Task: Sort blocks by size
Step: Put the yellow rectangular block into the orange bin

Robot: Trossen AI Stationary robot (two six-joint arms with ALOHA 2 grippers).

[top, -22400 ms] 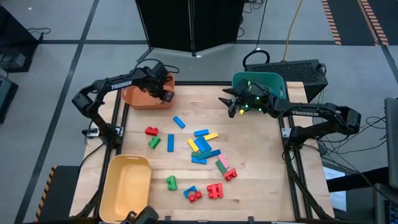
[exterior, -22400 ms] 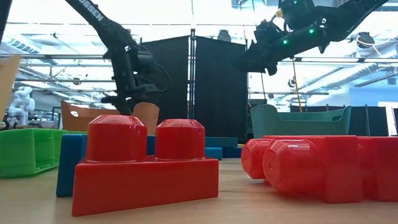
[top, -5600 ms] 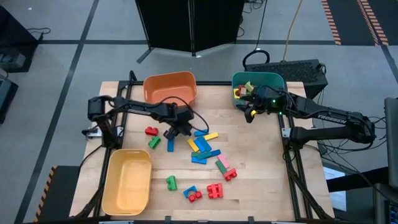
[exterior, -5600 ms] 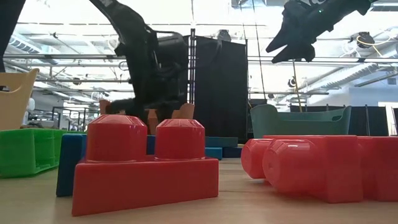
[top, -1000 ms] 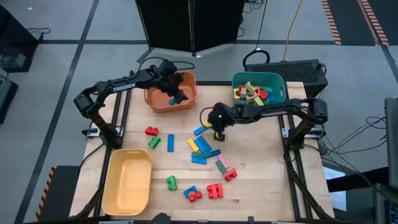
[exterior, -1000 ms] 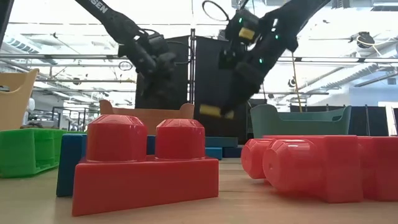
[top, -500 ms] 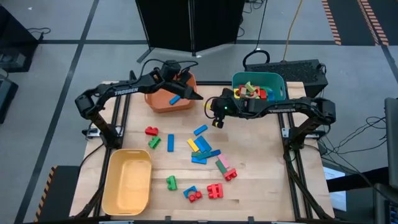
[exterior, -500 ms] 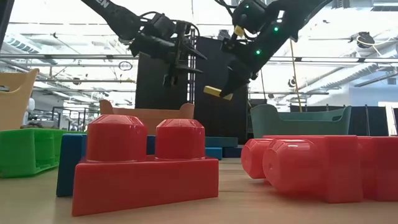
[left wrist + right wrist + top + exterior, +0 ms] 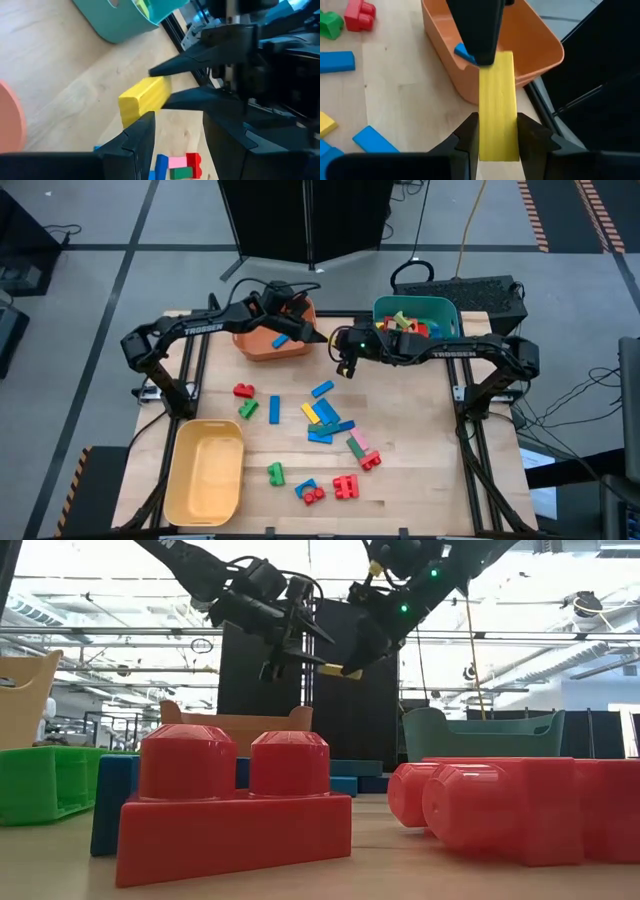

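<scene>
A yellow bar block [image 9: 496, 105] hangs in the air between the orange bin [image 9: 262, 340] and the teal bin [image 9: 440, 308], clamped lengthwise in the right gripper [image 9: 495, 132]. The left gripper [image 9: 318, 336], fingers apart and holding nothing, meets it tip to tip. Loose blocks [image 9: 322, 420] lie scattered mid-table [image 9: 420, 440].

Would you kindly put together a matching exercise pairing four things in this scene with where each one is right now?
Things:
1. yellow bar
2. orange bin
3. teal bin
4. yellow bin

Places:
A. table's near left corner
B. table's far right corner, holding blocks
C. between the right gripper's fingers, in mid-air
D. far edge, under the left gripper

Pairs: 1-C, 2-D, 3-B, 4-A
</scene>
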